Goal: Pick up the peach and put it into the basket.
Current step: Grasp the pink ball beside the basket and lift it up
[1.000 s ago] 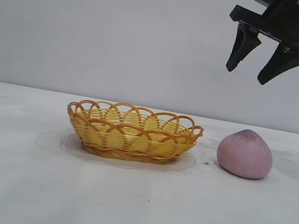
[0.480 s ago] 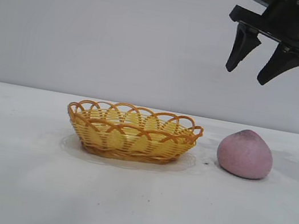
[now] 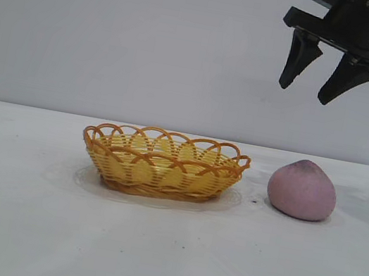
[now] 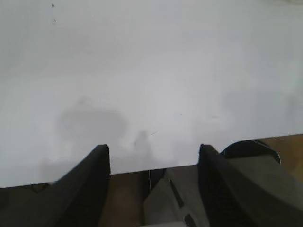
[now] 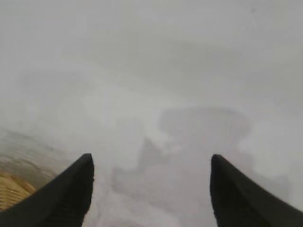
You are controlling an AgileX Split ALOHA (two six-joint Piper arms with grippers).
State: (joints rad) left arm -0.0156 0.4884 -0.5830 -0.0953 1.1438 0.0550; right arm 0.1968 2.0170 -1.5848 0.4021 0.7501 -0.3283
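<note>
The dusty pink peach (image 3: 302, 189) rests on the white table, right of the basket (image 3: 163, 163), a shallow yellow wicker oval with an orange looped rim and nothing inside. High above the peach and slightly left of it hangs my right gripper (image 3: 302, 92), open and empty, fingers pointing down. In the right wrist view the same gripper (image 5: 151, 158) looks onto bare table, with a sliver of the basket (image 5: 9, 189) at the border; the peach is out of that view. My left gripper (image 4: 152, 151) shows only in its own wrist view, open and empty, over the table's edge.
The white table (image 3: 12, 222) stretches wide in front of and left of the basket. A plain grey wall stands behind. In the left wrist view the table's edge (image 4: 156, 165) runs between the fingers, with brown floor and grey equipment (image 4: 165, 203) beyond it.
A dark bit of the left arm at the exterior view's top left corner has gone out of frame. The right gripper, basket and peach have not visibly moved.
</note>
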